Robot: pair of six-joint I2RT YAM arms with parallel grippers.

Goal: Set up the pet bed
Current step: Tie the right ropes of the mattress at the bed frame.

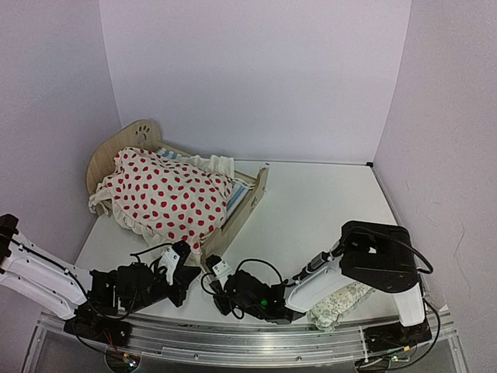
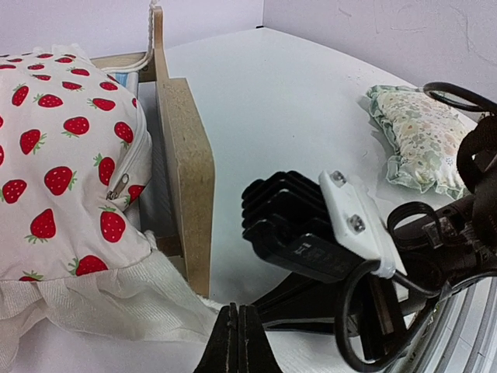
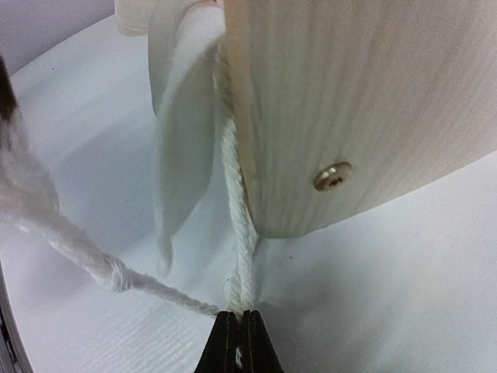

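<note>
Right gripper [image 3: 239, 346], closest to the lens: jaws pressed together on the white cord [image 3: 237, 194] where it drops past the bottom corner of the footboard [image 3: 365, 101]. You appear to have the cord pinched, not merely touched.

Left gripper [image 2: 238, 342]: fingers closed flat against each other with the white cord's other end between them. It hangs just above the cushion's white frill, beside the near corner of the frame.

Location: pet bed [image 1: 109, 155] stands on the far-left part of the table [image 1: 311, 202], arched end toward the back-left corner, footboard end facing you.

Progress, as judged:
- cushion [image 1: 167, 194] is on the bed but bunched, its frill spilling over the near side; needs squaring
- floral pillow [image 1: 339, 305] lies on the table under your right arm, well apart from the bed; not yet placed
- roughly midway, with the cord now in hand

Pose: your left arm lies low, stretched from the left base toward the bed corner. Your right arm has its elbow raised on the right and its forearm reaching low leftward to the footboard, so both grippers sit close together there
</note>
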